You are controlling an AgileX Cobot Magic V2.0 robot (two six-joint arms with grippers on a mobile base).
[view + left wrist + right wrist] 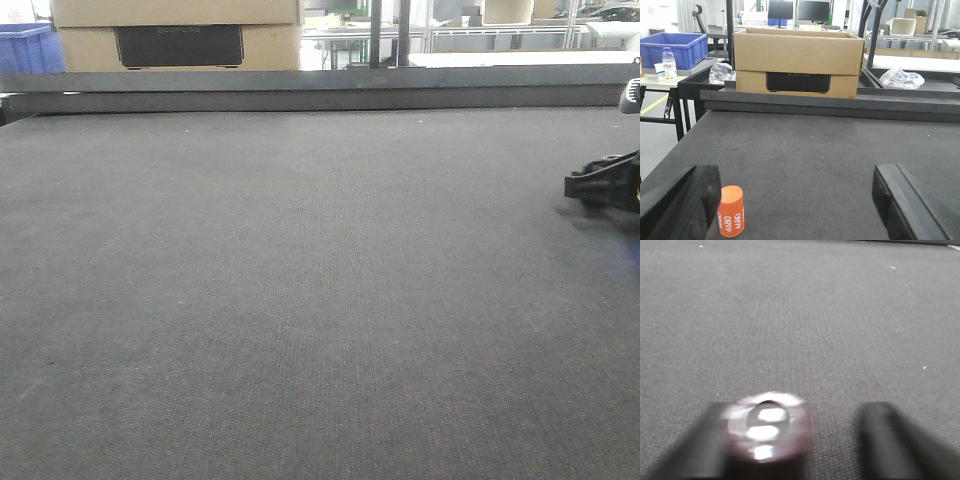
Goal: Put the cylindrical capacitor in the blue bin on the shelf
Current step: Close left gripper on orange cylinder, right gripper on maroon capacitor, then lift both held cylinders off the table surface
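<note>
Located the capacitor [765, 427] on the grey mat [805, 315], between the fingers of the right gripper [795, 442]. Judged it touching or just beside one finger [710, 440], with a clear gap to the other. Read those jaws as partly spread, clamped on nothing. Cannot confirm contact because of heavy blur in the right wrist view.

Recorded the left gripper [795, 210] low over the mat, jaws spread wide, holding nothing. Noted an orange cylinder [731, 210] with white digits standing upright just beside one of its fingers.

Risks, as judged:
- Closing off-centre would shove the capacitor sideways before the second finger arrives. Expect a short, round, smooth body to tip, roll or slip out from between the fingers.
- Gripping only the rim would give a weak hold, likely to drop during a long carry.
- Could mistake the orange cylinder for the part, given its similar shape.
- Found metal shelving in the background. Spotted a blue bin [672, 47] well away on a side table, but cannot tell whether it is the target.

Materials:
- Capacitor: dark reddish-brown sleeve, glinting metallic top, circular.
- Mat: matte woven fabric with a fine rib, probably moderate friction.
- Fingers: black, blocky, dull.
- Cardboard box [797, 62] at the far edge: plain brown board with a dark panel.
</note>
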